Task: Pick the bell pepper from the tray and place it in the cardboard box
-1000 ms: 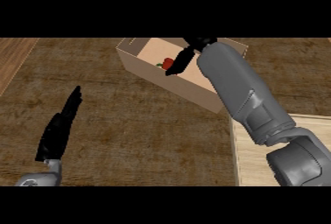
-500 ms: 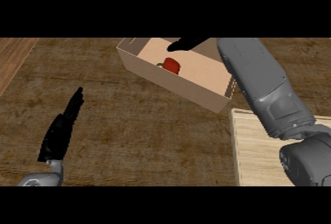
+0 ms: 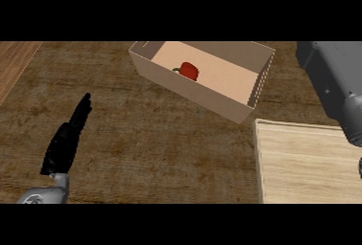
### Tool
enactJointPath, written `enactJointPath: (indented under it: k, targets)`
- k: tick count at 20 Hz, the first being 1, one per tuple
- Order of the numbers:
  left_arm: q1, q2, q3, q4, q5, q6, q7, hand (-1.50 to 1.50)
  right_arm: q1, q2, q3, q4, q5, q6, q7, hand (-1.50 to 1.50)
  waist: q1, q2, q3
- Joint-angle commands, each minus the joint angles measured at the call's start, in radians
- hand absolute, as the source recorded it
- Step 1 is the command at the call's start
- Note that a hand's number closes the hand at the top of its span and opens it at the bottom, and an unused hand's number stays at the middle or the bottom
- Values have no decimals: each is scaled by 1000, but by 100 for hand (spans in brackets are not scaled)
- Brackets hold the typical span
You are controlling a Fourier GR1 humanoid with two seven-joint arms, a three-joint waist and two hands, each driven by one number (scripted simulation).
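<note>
Right hand gone — brown counter (image 3: 163,143)

1. You looked steeply down on a dark brown counter (image 3: 170,158) that filled much of the view.
2. Its top showed a coarse wood grain running roughly from left to right, with darker streaks and mottled patches across it.
3. At the counter's far left corner you saw a strip of lighter, reddish-brown wood (image 3: 14,57); whether it was floor or another surface, you could not tell.
4. The line between the two ran on a slant, from the far edge down towards the left edge.
5. The light lay soft and even over the counter.
</note>
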Motion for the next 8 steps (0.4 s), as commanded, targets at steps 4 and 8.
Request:
enactJointPath:
  k: [4, 8]
  targets:
    - [-10, -4, -4, 4, -2, -3, 3, 0, 52, -177, -51, 8, -41, 120, -21, -150, 17, 13, 2]
    - [-5, 0, -11, -1, -2, -14, -21, 0, 68, -252, -45, 15, -32, 211, -23, -150, 26, 13, 3]
